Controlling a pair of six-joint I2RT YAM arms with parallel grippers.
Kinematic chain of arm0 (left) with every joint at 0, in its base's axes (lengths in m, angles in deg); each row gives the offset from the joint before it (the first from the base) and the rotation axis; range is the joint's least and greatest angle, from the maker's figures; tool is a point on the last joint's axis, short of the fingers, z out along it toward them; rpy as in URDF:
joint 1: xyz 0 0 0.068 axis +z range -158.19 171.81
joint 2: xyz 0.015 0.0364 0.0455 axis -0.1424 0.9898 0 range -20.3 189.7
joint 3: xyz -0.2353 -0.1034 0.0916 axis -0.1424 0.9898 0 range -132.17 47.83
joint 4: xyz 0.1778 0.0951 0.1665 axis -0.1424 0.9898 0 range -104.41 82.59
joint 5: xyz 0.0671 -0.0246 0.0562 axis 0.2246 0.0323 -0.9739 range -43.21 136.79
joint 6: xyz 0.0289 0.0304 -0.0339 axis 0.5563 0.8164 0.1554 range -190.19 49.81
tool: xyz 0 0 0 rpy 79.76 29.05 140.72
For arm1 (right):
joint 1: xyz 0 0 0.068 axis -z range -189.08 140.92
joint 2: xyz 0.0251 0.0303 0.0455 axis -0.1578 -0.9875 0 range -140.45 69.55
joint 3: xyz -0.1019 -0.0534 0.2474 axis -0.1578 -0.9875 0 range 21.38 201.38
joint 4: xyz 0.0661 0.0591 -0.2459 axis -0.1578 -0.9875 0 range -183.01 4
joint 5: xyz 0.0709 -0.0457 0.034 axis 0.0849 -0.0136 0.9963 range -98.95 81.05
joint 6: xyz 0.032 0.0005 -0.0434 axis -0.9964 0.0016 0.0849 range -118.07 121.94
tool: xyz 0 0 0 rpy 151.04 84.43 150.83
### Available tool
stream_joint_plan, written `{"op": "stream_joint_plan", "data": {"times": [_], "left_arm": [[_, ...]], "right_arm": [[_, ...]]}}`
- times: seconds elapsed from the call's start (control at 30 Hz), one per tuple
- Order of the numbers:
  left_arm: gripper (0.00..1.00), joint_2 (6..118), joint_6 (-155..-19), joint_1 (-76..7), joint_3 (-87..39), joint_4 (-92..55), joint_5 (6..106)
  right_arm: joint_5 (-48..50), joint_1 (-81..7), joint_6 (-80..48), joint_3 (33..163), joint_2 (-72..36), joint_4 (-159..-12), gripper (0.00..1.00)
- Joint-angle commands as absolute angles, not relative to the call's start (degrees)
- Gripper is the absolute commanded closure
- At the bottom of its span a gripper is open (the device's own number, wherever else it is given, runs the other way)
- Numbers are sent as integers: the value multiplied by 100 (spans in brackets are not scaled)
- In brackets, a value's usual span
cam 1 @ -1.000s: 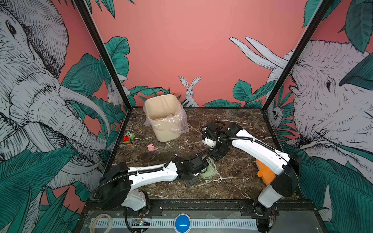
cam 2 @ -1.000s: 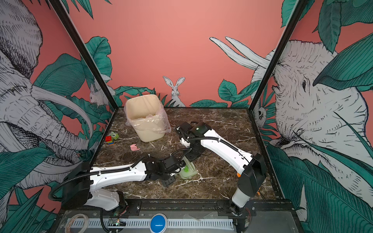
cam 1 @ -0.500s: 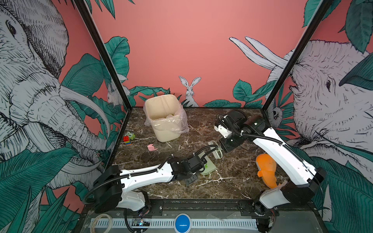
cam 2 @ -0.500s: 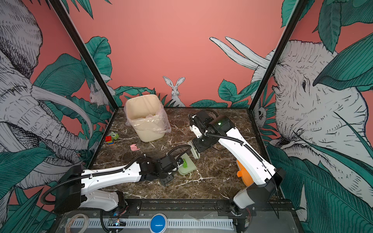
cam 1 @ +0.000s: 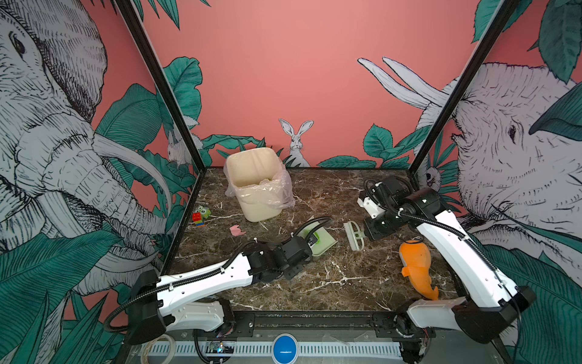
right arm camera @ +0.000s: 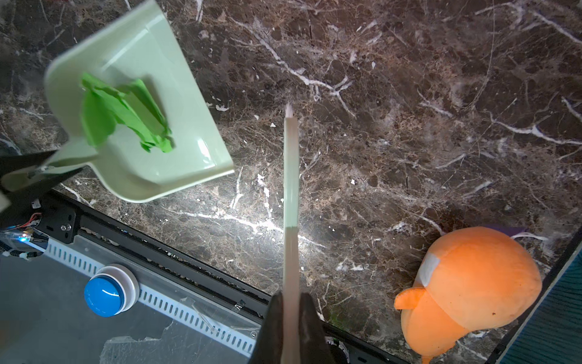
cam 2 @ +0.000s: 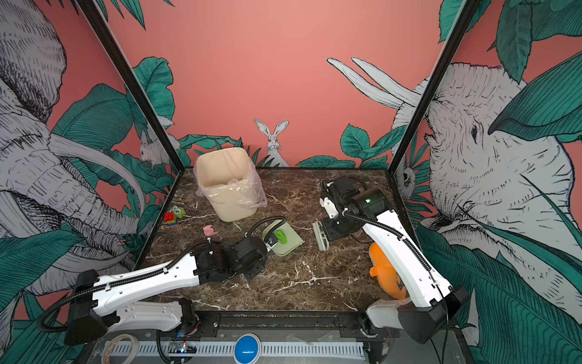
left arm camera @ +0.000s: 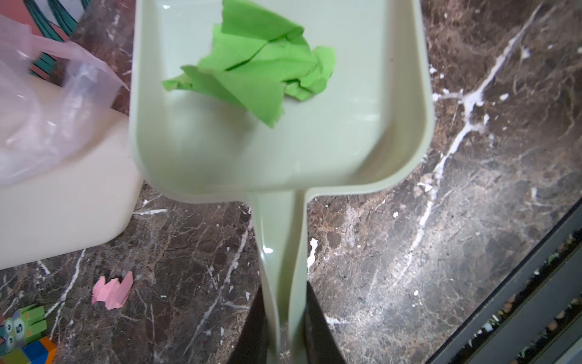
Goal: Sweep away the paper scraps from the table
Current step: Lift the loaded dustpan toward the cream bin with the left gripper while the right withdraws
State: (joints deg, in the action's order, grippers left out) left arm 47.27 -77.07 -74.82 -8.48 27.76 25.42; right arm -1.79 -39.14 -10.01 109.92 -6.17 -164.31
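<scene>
Both top views show pink-walled marble table (cam 1: pixel 330 283), left claw (cam 1: pixel 310 249) clamping dustpan (cam 1: pixel 326 244), right claw (cam 1: pixel 367 234) clamping brush (cam 1: pixel 354 236).

A coral-pink back wall (cam 1: pixel 283 78) is closing off the enclosure, and a painted white rabbit (cam 1: pixel 296 138) is sitting upright among teal leaves (cam 1: pixel 346 162) along its foot. Line-drawn grey elephants are looming on the side walls. The left elephant (cam 1: pixel 47 132) is showing curved tusks and the right elephant (cam 1: pixel 510 151) is facing it, both ringed by broad green foliage. A left black post (cam 1: pixel 157 85) and a right black post (cam 1: pixel 453 85) are rising aslant from the rear corners. Below, the table (cam 1: pixel 330 283), dark brown marble veined white, is filling the floor of the scene. Light is glaring off it in a bright patch (right arm camera: pixel 252 220) near the front edge.
</scene>
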Motion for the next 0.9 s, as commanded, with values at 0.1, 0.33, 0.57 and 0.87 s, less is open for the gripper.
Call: {"op": "stream_joint_plan", "data": {"times": [0.1,0.33,0.57,0.87], "left_arm": [[91,4413,-7837,-7294,-1452,3268,2270],[90,4302,-7789,-6858,-2042,3760,2393],[90,4293,-7653,-6501,-2751,4324,2276],[90,4462,-7373,-5761,-3638,4767,2156]], "right_arm": [[36,-3800,-950,10910,-531,-16234,100],[173,-3730,-899,10918,-593,-16156,100],[247,-3685,-818,10997,-667,-16172,100],[377,-3641,-765,11127,-718,-16188,100]]}}
